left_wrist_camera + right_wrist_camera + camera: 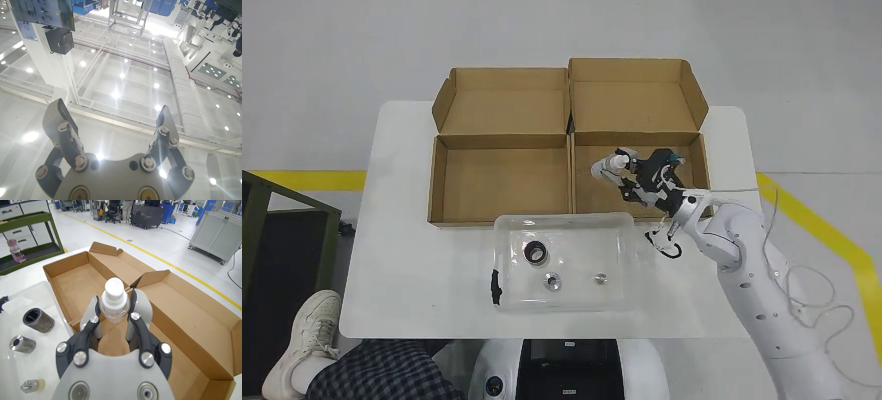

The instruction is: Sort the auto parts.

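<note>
Two open cardboard boxes on the white table [402, 250], the left box [500, 175] and the right box [587, 200], touching along one wall, lids folded back on the far side. Nearer the robot, just beside the boxes, a clear plastic tray [622, 240].

Right gripper [115, 298]: fingers closed on a white-capped clear part [114, 294], held by its clear body with the cap pointing up. The part is in the air above the right box, near the wall shared with the left box.

Left gripper [111, 106]: pointing up at the ceiling, fingers spread wide, nothing between them.

Tray contents: a black sleeve [38, 320], a metal cylinder [22, 344] with a bored hole, and a small metal piece [32, 385] with a pale tip, all apart from one another.

Progress, as judged: early. The floors of both boxes show no parts, though the gripper hides some of the right box. One part is over a box but not yet released. Three items lie unsorted in the tray. Which box suits each kind cannot be told
</note>
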Controlling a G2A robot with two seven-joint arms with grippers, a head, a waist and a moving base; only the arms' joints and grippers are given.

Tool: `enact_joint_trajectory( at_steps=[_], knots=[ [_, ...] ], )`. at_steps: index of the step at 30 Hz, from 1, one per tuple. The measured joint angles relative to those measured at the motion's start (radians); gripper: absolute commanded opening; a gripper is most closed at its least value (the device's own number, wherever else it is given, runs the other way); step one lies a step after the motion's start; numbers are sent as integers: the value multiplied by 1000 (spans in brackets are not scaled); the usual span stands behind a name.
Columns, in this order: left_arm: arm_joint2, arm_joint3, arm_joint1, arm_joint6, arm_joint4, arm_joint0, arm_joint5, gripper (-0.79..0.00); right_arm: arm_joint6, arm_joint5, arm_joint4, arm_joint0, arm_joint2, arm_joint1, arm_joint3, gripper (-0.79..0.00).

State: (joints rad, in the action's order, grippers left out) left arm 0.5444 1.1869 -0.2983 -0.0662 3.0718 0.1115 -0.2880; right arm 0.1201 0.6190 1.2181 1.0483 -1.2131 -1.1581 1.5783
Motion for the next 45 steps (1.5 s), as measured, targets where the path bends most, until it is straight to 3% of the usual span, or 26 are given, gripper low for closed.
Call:
enact_joint_trajectory(
  at_steps=[15,17,19,29,31,33,39,45],
  knots=[
    [0,0,0,0,0,0,0,0,95,-1,17,-133,113,-25,-180,-770],
    [0,0,0,0,0,0,0,0,98,1,12,-145,124,-29,-199,-650],
    [0,0,0,0,0,0,0,0,99,6,5,-154,134,-32,-214,-588],
    [0,0,0,0,0,0,0,0,114,19,-10,-196,169,-44,-274,-471],
    [0,0,0,0,0,0,0,0,115,21,-11,-199,170,-44,-277,-403],
    [0,0,0,0,0,0,0,0,114,22,-13,-200,171,-45,-276,-249],
    [0,0,0,0,0,0,0,0,103,26,-13,-190,156,-41,-239,-52],
    [0,0,0,0,0,0,0,0,100,38,14,-147,89,-21,-117,-12]
  ],
)
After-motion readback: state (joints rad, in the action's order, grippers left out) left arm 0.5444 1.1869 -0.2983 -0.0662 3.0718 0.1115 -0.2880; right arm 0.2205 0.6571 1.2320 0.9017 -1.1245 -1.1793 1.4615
